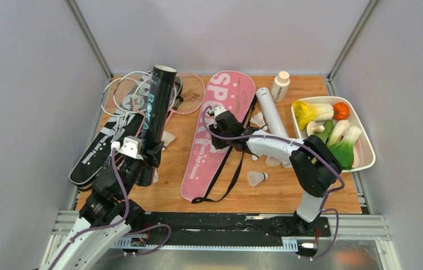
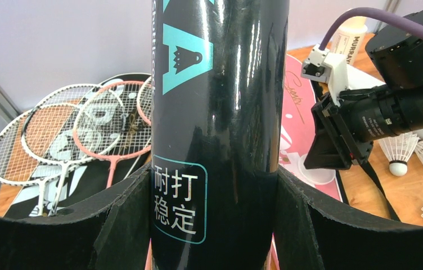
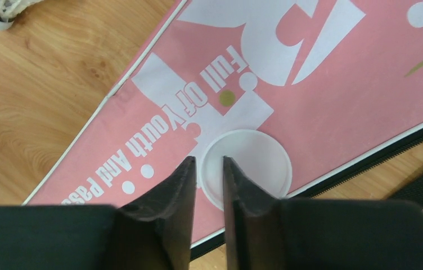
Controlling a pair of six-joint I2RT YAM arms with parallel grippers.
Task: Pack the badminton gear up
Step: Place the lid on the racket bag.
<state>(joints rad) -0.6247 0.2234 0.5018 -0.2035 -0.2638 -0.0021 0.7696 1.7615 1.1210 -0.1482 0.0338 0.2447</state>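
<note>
My left gripper (image 1: 147,154) (image 2: 214,170) is shut on a long black tube (image 1: 156,112) (image 2: 220,112), held upright over the black bag (image 1: 94,157). Several white and pink rackets (image 1: 136,93) (image 2: 74,129) lie at the back left. My right gripper (image 1: 216,112) (image 3: 209,160) hovers over the pink "SPORT" bag (image 1: 220,140) (image 3: 322,101), its jaws a narrow gap apart. A round white lid (image 3: 254,163) (image 2: 317,175) lies flat on the bag just beyond the fingertips. A white tube (image 1: 271,112) lies right of the pink bag. Shuttlecocks (image 1: 257,179) are scattered on the table.
A small white bottle (image 1: 280,85) stands at the back. At the right sits a white tray (image 1: 367,163) of toy vegetables. The pink bag's black strap (image 1: 229,180) trails toward the front edge. Grey walls close in both sides.
</note>
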